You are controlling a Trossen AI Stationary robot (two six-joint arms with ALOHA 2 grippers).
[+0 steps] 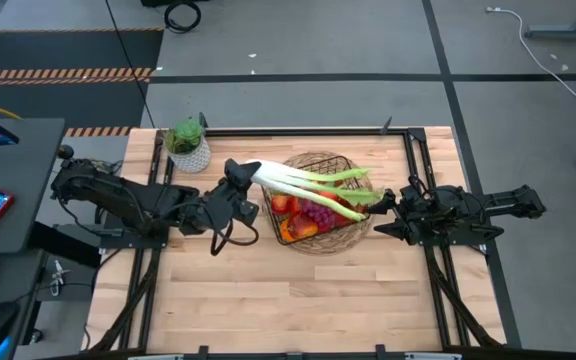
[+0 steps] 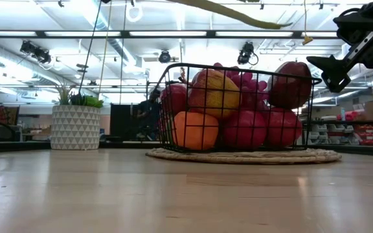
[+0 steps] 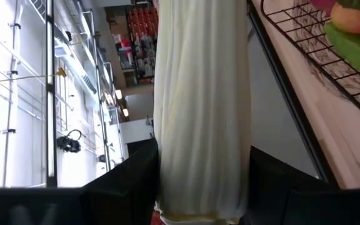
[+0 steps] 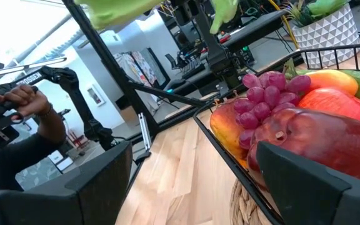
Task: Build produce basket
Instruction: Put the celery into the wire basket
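High view, left hand: the left hand [image 1: 240, 186] is gripping the white root end of the leek [image 1: 313, 180], its fingers partly closed around the stalk, just beside the basket's left side.
Left wrist view, grip: the leek's [image 3: 202, 106] pale stalk is sitting squeezed between the two dark fingers [image 3: 130, 181] and is filling the middle of the picture.
Leek: it is stretching across above the basket, white end toward the table's left edge, green leaves reaching toward the right hand; in the low view its green tip [image 2: 238, 16] is hanging in the air above the basket, not touching the produce.
Basket: the black wire-grid basket [image 1: 280, 232] is sitting on the round woven wicker mat [image 1: 358, 238], right of the table's middle and nearer the far edge.
Produce: red apples [image 2: 290, 84], purple grapes [image 2: 245, 81], an orange [image 2: 195, 131] and a yellow piece [image 2: 214, 90] are lying piled inside the basket [image 2: 173, 103].
Right hand: the right hand [image 1: 386, 215] is holding level just beside the basket's right side, fingers standing wide apart and holding nothing.
Right wrist view: a red apple [image 4: 330, 134] and grapes [image 4: 264, 94] are showing close ahead.
Potted plant: the white patterned plant pot [image 1: 190, 153] is standing near the table's far edge, left of the basket.
Room: a person's hand [image 4: 29, 100] is showing beyond the table.
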